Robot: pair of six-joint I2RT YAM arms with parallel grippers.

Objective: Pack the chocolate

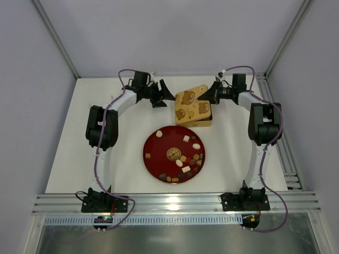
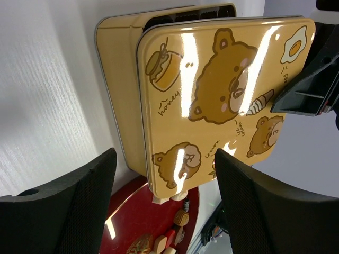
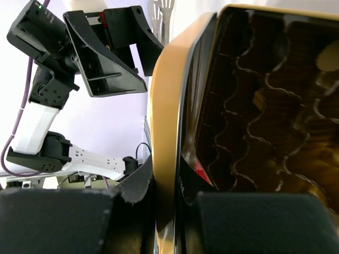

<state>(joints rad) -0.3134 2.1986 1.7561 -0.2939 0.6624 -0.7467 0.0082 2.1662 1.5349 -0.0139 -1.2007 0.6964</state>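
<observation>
Several small chocolates (image 1: 186, 160) in brown, dark and cream lie on the round red plate (image 1: 158, 153); a few show in the left wrist view (image 2: 181, 217) on the plate (image 2: 132, 211). The gold tin (image 1: 204, 124) stands behind the plate. Its bear-printed lid (image 1: 192, 105) sits shifted off the base (image 2: 116, 79). My right gripper (image 1: 210, 96) is shut on the lid's edge (image 3: 167, 132), with the dark wavy tray (image 3: 265, 106) showing beside it. My left gripper (image 1: 162, 96) is open and empty at the tin's left side, facing the lid (image 2: 212, 95).
White walls and metal frame posts close in the table at the back and sides. A metal rail (image 1: 175, 202) runs along the near edge at the arm bases. The right gripper's black body (image 2: 312, 79) is close to the left gripper across the tin.
</observation>
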